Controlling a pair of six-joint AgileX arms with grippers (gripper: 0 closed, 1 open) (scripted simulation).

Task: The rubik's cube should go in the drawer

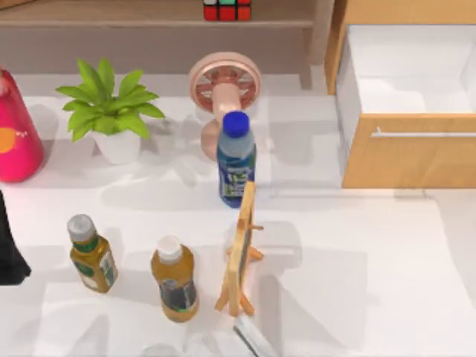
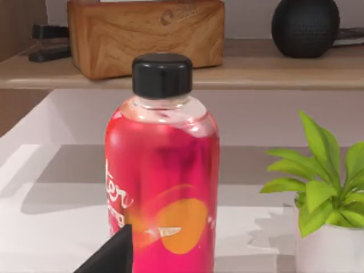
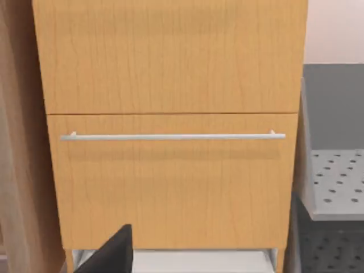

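Note:
The rubik's cube [image 1: 227,9] sits on the wooden shelf [image 1: 134,22] at the back, in the top view's middle. The drawer [image 1: 405,152] stands pulled open at the right, its white inside [image 1: 416,71] bare and its silver bar handle [image 1: 424,134] facing the front. My left arm [image 1: 10,249] is at the table's left edge, far from the cube. A black part of the left gripper [image 2: 111,256] shows before a pink bottle [image 2: 162,182]. A black part of the right gripper [image 3: 111,253] faces the drawer front [image 3: 170,187], a little off from it.
On the table stand a pink bottle [image 1: 15,134], a potted plant [image 1: 111,111], a pink fan [image 1: 223,85], a blue-capped bottle [image 1: 236,160], two amber bottles [image 1: 93,253] [image 1: 175,279] and a wooden stand [image 1: 242,249]. A grey perforated rack [image 3: 335,182] is beside the drawer.

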